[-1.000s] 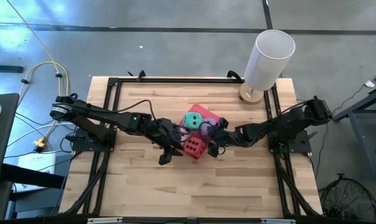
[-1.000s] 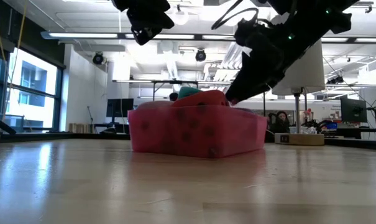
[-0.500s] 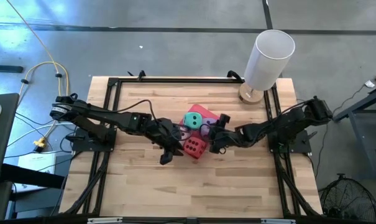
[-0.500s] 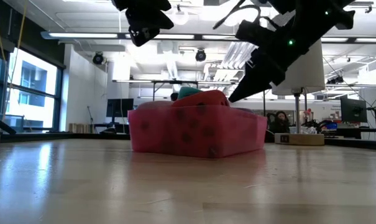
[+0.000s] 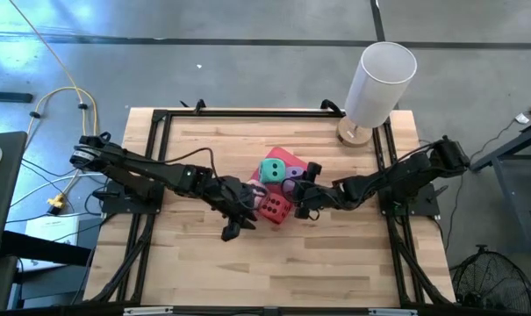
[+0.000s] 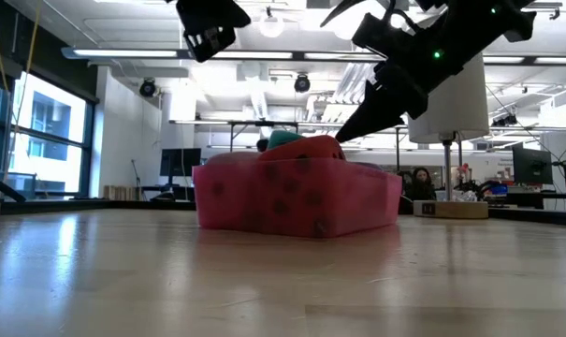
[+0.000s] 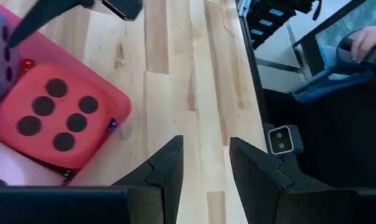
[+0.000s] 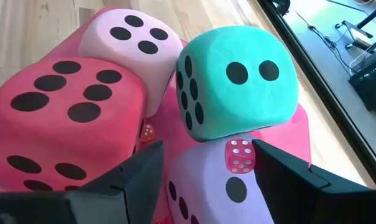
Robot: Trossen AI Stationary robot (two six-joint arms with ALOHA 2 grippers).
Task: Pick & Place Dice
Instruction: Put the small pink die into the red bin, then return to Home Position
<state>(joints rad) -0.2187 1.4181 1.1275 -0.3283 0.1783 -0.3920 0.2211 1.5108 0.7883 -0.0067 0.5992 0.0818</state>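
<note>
Right tool [image 8: 206, 165] part-open, empty, over purple die [image 8: 237, 186].

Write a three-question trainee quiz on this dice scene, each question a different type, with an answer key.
1. True or false: the red die shows a face with six pips in the left wrist view.
2. Multiple choice: the teal die rests on A) bare table, B) the purple die, C) the lamp base.
3. Fill in: both the left gripper and right gripper hold ____.

Key: 1 true; 2 B; 3 nothing. Both stand open; the left is over bare wood, the right just above the piled dice in the pink tray.
</note>
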